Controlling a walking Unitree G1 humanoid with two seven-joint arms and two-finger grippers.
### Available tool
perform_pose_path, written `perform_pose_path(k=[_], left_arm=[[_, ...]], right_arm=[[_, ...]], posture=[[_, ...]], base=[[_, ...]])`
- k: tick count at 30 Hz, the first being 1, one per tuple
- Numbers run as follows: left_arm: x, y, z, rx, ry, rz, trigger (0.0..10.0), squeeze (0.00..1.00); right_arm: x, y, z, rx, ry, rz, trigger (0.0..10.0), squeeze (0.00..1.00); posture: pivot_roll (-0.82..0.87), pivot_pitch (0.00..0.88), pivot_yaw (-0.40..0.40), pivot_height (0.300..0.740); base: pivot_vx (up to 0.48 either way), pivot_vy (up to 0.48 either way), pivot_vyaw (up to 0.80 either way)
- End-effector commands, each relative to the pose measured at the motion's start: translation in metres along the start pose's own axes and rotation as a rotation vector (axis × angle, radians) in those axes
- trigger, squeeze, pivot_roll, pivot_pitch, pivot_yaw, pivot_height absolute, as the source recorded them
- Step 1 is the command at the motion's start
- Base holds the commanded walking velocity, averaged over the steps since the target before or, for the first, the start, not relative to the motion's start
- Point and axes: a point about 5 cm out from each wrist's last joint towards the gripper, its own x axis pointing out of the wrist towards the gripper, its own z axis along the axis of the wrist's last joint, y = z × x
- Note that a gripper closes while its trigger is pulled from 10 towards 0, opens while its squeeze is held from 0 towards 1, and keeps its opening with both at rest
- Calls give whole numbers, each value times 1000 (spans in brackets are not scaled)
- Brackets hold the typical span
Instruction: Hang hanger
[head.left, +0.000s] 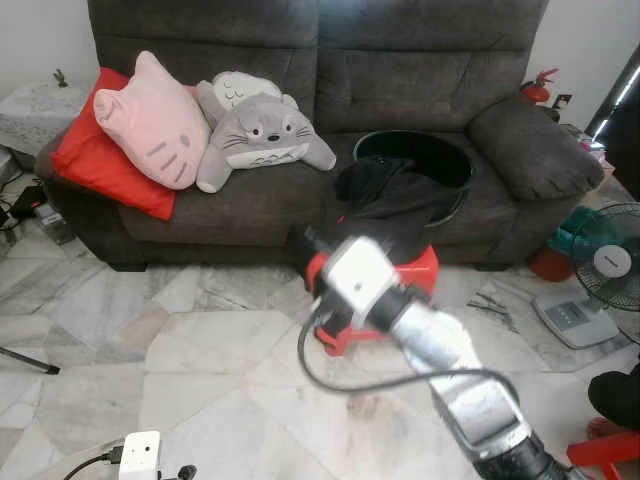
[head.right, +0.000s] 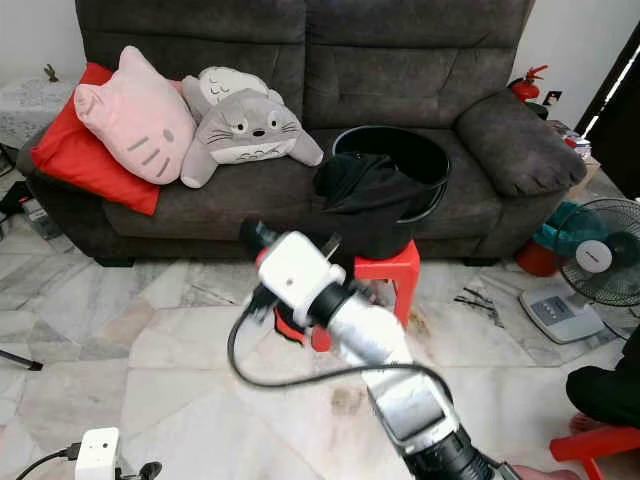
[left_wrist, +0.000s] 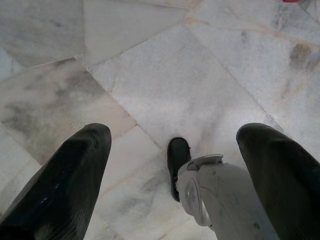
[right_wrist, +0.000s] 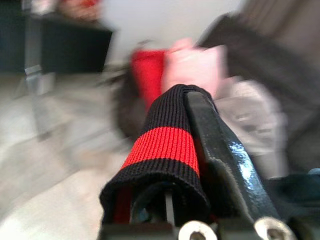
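My right arm reaches forward over the marble floor, and its right gripper (head.left: 301, 241) points toward the sofa, just left of a red stool (head.left: 424, 270). In the right wrist view the right gripper (right_wrist: 187, 96) is shut: a finger in a black and red knitted sleeve (right_wrist: 162, 145) presses against a bare glossy black finger (right_wrist: 220, 150), with the knitted cloth held between them. A black basket (head.left: 452, 158) of dark clothes (head.left: 385, 195) rests on the stool against the sofa front. The left gripper (left_wrist: 175, 131) hangs open over the floor, above my own foot (left_wrist: 210, 187).
A dark grey sofa (head.left: 400, 70) holds a red cushion (head.left: 95, 160), a pink cat cushion (head.left: 150, 120) and a grey plush (head.left: 262, 132). A fan (head.left: 612, 265) and a scale (head.left: 575, 318) stand at the right. A white device (head.left: 140, 455) with a cable is the top of my left gripper.
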Motion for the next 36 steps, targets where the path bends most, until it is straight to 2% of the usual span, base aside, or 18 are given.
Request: perform_pose_path(k=[1,3,5,8,10,11,12,19,23,27,36], left_arm=[[0,-1,-3,15,17,3,10000,0],[0,-1,-3,17,19,5,10000,0],[0,0,-3,22,22,9,10000,0],[0,0,-3,26,24,9,10000,0],[0,0,-3,28,25,7,10000,0],[0,-1,-3,31,25,6,10000,0],[0,-1,-3,32,25,6,10000,0],[0,0,-3,34,24,11,10000,0],[0,0,-3,44,28,7,10000,0],[-1,1,-4,47,29,6,10000,0],[-1,2,-4,44,28,13,10000,0]], right_arm=[[0,15,7,14,-29,114,10000,0],[-2,14,6,-2,-22,98,10000,0],[-2,-1,2,4,-4,-22,10000,0],[-11,-43,-15,31,70,-334,10000,0],[-27,-70,-29,70,128,-529,10000,0],[-46,-88,-44,129,171,-671,10000,0],[-53,-91,-48,141,186,-702,10000,0],[-79,-84,-61,144,244,-880,10000,0],[-110,-84,-92,300,374,-1123,10000,0],[-112,-82,-91,254,382,-1099,10000,0],[-108,-80,-88,236,372,-1088,10000,0]], posture=[[-53,0,-49,716],[-53,0,-48,716],[-56,0,-46,716],[-60,0,-43,716],[-65,0,-40,716],[-65,0,-40,716],[-65,0,-40,716],[-64,0,-38,716],[-69,0,-29,716],[-75,0,-25,716],[-62,0,-32,716]], base=[[0,0,0],[0,0,0],[0,0,0],[0,0,0],[0,0,0],[0,0,0],[0,0,0],[0,0,0],[0,0,0],[0,0,0],[0,0,184]])
